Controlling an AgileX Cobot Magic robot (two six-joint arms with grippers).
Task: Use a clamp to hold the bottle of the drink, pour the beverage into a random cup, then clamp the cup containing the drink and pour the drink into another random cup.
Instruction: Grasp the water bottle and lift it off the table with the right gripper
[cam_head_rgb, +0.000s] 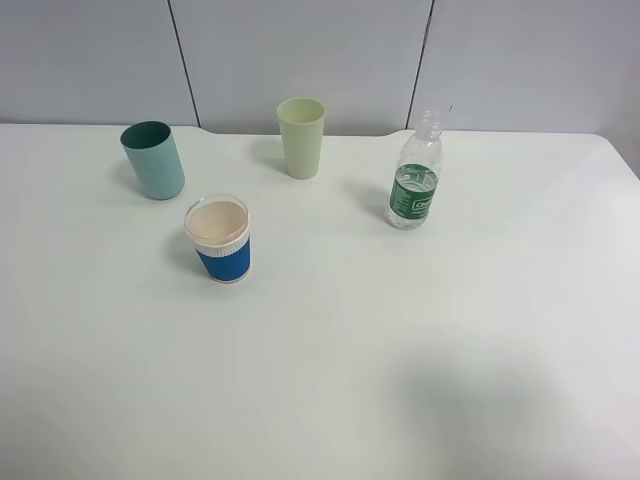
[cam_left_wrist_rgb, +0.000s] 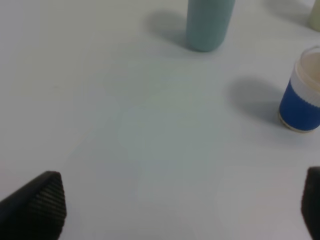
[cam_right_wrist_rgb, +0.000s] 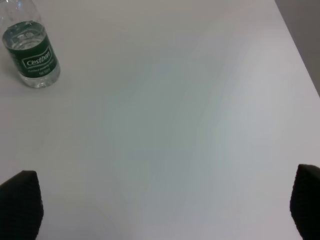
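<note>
**Scene at rest.** The bottle of the drink (cam_head_rgb: 414, 180) is shown upright on the white table (cam_head_rgb: 420, 360). It stands ahead of the right gripper (cam_right_wrist_rgb: 164, 202), off to one side of the gap and well apart from it. Clear beverage (cam_right_wrist_rgb: 40, 80) is seen in its lower part. The right gripper's jaws are spread wide and nothing is held.

The blue-sleeved cup (cam_left_wrist_rgb: 302, 95) is stood ahead of the left gripper (cam_left_wrist_rgb: 181, 202), outside its widely parted, empty jaws. The teal tumbler (cam_left_wrist_rgb: 207, 22) is placed farther ahead. The pale yellow-green tumbler (cam_head_rgb: 301, 137) is set between the teal tumbler and the bottle.
</note>
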